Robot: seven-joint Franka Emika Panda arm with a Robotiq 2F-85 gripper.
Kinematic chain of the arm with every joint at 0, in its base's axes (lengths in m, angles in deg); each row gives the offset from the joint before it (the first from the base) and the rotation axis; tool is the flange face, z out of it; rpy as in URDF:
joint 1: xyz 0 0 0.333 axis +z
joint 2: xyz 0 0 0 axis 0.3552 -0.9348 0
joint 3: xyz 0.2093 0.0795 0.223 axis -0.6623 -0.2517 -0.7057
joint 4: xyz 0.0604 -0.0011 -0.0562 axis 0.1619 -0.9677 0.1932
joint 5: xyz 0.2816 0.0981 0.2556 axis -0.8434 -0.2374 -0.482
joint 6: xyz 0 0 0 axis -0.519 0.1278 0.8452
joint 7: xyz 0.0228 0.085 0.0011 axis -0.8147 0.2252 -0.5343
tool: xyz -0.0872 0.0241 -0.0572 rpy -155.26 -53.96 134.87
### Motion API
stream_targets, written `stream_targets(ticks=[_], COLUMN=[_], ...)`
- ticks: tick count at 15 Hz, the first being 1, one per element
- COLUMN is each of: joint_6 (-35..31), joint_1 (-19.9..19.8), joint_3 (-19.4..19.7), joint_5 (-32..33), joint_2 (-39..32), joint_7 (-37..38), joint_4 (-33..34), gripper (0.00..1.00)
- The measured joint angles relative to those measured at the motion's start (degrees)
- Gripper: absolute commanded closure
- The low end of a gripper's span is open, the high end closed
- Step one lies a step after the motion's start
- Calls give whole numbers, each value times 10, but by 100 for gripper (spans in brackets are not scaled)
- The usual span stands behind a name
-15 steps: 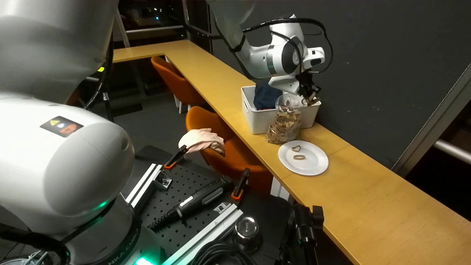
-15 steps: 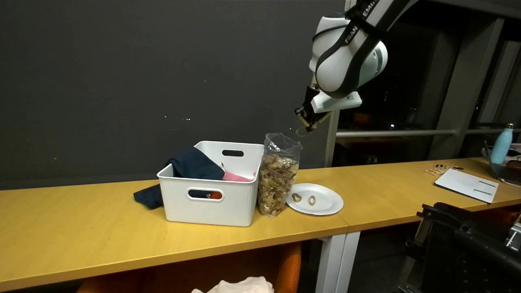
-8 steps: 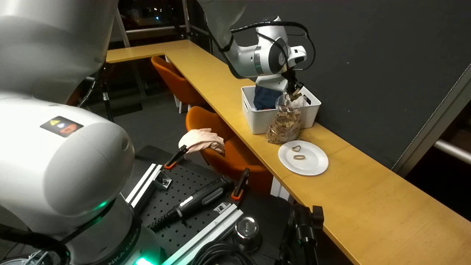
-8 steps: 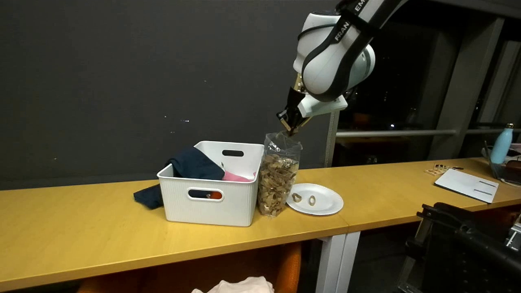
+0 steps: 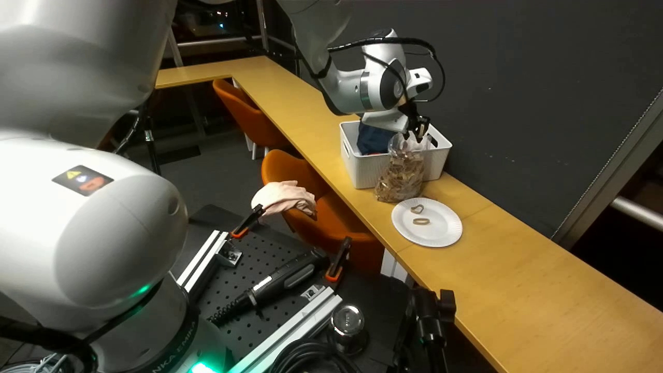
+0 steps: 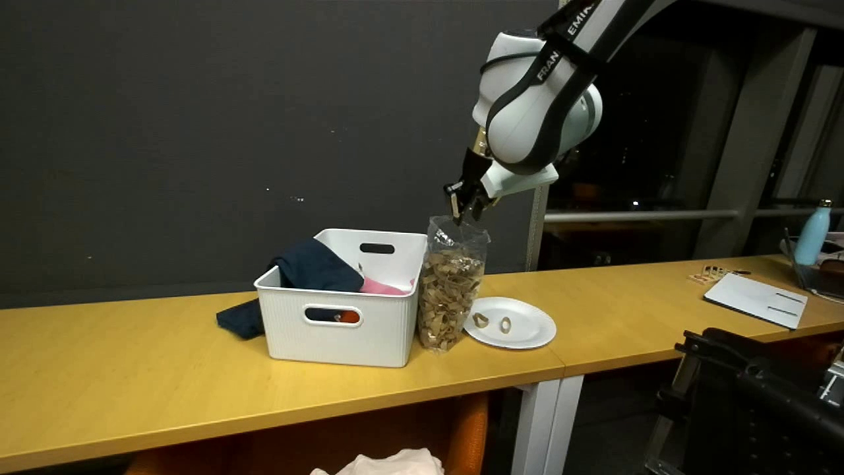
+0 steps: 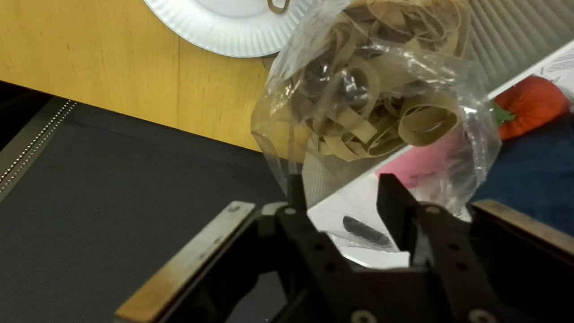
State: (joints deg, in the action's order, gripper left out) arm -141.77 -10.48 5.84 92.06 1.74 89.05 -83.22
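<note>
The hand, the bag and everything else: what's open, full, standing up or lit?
Hand: open, holding nothing visible.
Clear plastic bag: upright, open, partly filled with rubber bands.
Paper plate: flat, two rubber bands on it.
White basket: lidless, things inside.
Navy cloth: draped over the basket's rim.
Peach cloth: draped over an orange chair.
Blue bottle: upright, capped.
Base light: glowing green.

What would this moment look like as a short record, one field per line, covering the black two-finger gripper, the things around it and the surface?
grip: black two-finger gripper, jaws apart, nothing gripped
position: by the open mouth of an upright clear plastic bag; contact cannot be told
bag contents: many flat tan bands
beside bag: round white paper plate bearing two tan loops; rectangular white ribbed plastic bin
bin contents: dark blue cloth and something pink, among other things
surface: long yellow wooden table
</note>
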Motion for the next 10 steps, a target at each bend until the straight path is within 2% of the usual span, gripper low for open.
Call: stream_targets(ticks=[3,7,10], joint_6=[0,8,11], joint_1=[-2,16,37], joint_3=[1,32,63], joint_5=[0,0,0], joint_2=[-1,4,23], joint_7=[-1,24,45], joint_4=[1,-8,-45], gripper=[2,0,0])
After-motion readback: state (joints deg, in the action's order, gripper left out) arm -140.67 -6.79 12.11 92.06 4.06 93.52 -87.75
